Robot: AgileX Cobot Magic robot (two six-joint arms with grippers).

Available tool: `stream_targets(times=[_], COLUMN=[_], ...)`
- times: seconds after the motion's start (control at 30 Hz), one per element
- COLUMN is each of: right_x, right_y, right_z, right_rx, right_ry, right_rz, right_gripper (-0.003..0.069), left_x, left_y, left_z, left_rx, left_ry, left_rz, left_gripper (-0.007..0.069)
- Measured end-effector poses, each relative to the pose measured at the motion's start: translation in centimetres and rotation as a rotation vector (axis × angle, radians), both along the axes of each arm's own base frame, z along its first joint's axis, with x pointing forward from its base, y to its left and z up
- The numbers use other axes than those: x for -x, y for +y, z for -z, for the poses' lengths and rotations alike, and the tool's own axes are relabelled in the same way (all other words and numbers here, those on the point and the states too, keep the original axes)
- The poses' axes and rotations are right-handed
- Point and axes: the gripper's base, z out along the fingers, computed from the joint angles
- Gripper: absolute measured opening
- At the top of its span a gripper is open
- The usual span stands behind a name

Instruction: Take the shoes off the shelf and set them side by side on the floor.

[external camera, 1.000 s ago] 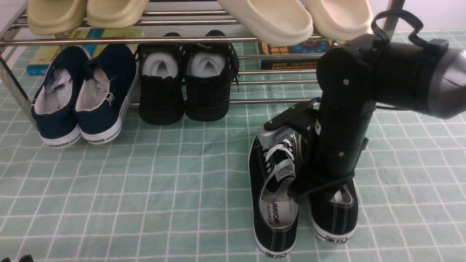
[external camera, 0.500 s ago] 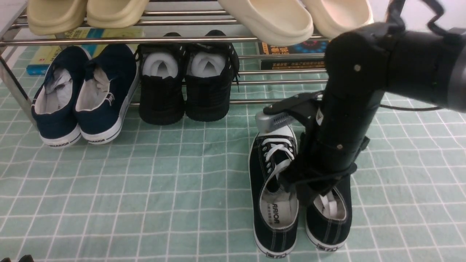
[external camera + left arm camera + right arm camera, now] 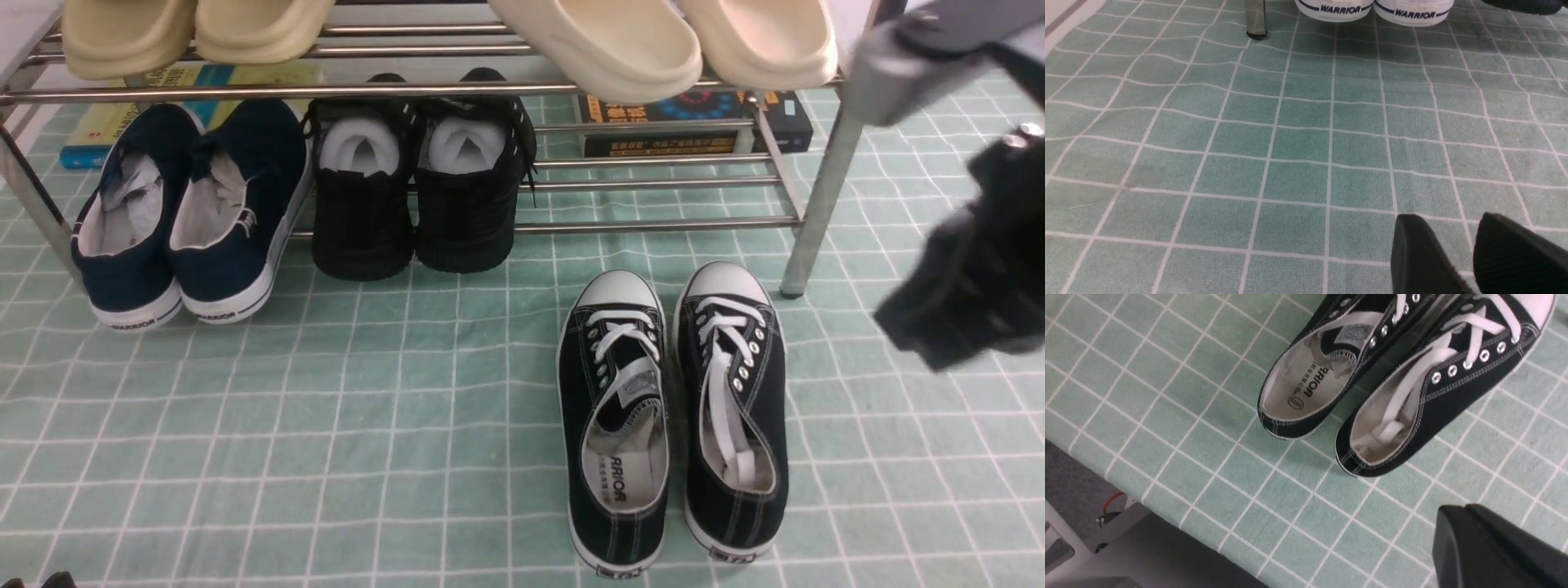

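Note:
The two black canvas shoes with white laces and toe caps stand side by side on the pale green gridded floor (image 3: 408, 425), toes toward the shelf (image 3: 653, 224): one shoe (image 3: 614, 416) on the left, the other (image 3: 735, 408) just beside it on the right. The right wrist view shows both from above, the first shoe (image 3: 1298, 384) and the second shoe (image 3: 1453, 404). My right gripper (image 3: 963, 318) hangs blurred at the right, apart from the shoes, and in its wrist view the right gripper (image 3: 1457, 510) is shut and empty. My left gripper (image 3: 1449, 218) is open over bare floor.
On the chrome shelf's lower tier sit navy slip-ons (image 3: 180, 212) and all-black shoes stuffed with paper (image 3: 416, 188). Beige slippers (image 3: 604, 41) lie on the upper tier, books (image 3: 694, 122) behind. A shelf leg (image 3: 816, 196) stands just beyond the right shoe. The floor sheet's edge (image 3: 1126, 490) is near.
My right gripper let go of the right-hand shoe and the arm swung up and away to the right. That shoe now rests flat beside the other, fully uncovered.

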Motion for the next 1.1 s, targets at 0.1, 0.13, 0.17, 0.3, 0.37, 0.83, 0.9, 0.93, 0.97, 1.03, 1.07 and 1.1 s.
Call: stream_targets(times=[0.1, 0.13, 0.17, 0.3, 0.37, 0.83, 0.9, 0.93, 0.97, 1.03, 1.07, 1.1], right_x=[2.9, 3.1, 3.9, 5.9, 6.5, 7.0, 7.1, 7.1, 7.1, 7.1, 7.1, 7.1], right_y=[-2.2, -2.4, -3.0, -4.6, -5.1, -5.6, -5.6, -5.6, -5.6, -5.6, -5.6, -5.6], right_z=[0.8, 0.9, 1.5, 5.0, 7.3, 12.8, 12.9, 13.0, 13.0, 13.0, 13.0, 13.0], right_rx=[-0.04, -0.044, -0.071, -0.176, -0.24, -0.389, -0.382, -0.38, -0.377, -0.375, -0.375, -0.375], right_ry=[-0.051, -0.059, -0.096, -0.231, -0.314, -0.502, -0.494, -0.492, -0.489, -0.487, -0.487, -0.487], right_rz=[0.012, 0.013, 0.015, 0.028, 0.036, 0.056, 0.056, 0.055, 0.055, 0.054, 0.054, 0.054], right_gripper=[-0.0015, -0.0015, -0.0015, -0.0015, -0.0015, -0.001, -0.0007, -0.0006, -0.0006, -0.0005, -0.0005, -0.0004], left_x=[0.0, 0.0, 0.0, 0.0, 0.0, 0.0, 0.0, 0.0, 0.0, 0.0, 0.0, 0.0], left_y=[0.0, 0.0, 0.0, 0.0, 0.0, 0.0, 0.0, 0.0, 0.0, 0.0, 0.0, 0.0], left_z=[0.0, 0.0, 0.0, 0.0, 0.0, 0.0, 0.0, 0.0, 0.0, 0.0, 0.0, 0.0], left_rx=[0.0, 0.0, 0.0, 0.0, 0.0, 0.0, 0.0, 0.0, 0.0, 0.0, 0.0, 0.0], left_ry=[0.0, 0.0, 0.0, 0.0, 0.0, 0.0, 0.0, 0.0, 0.0, 0.0, 0.0, 0.0], left_rz=[0.0, 0.0, 0.0, 0.0, 0.0, 0.0, 0.0, 0.0, 0.0, 0.0, 0.0, 0.0], left_gripper=[0.0241, 0.0241, 0.0241, 0.0241, 0.0241, 0.0241, 0.0241, 0.0241, 0.0241, 0.0241, 0.0241, 0.0241])
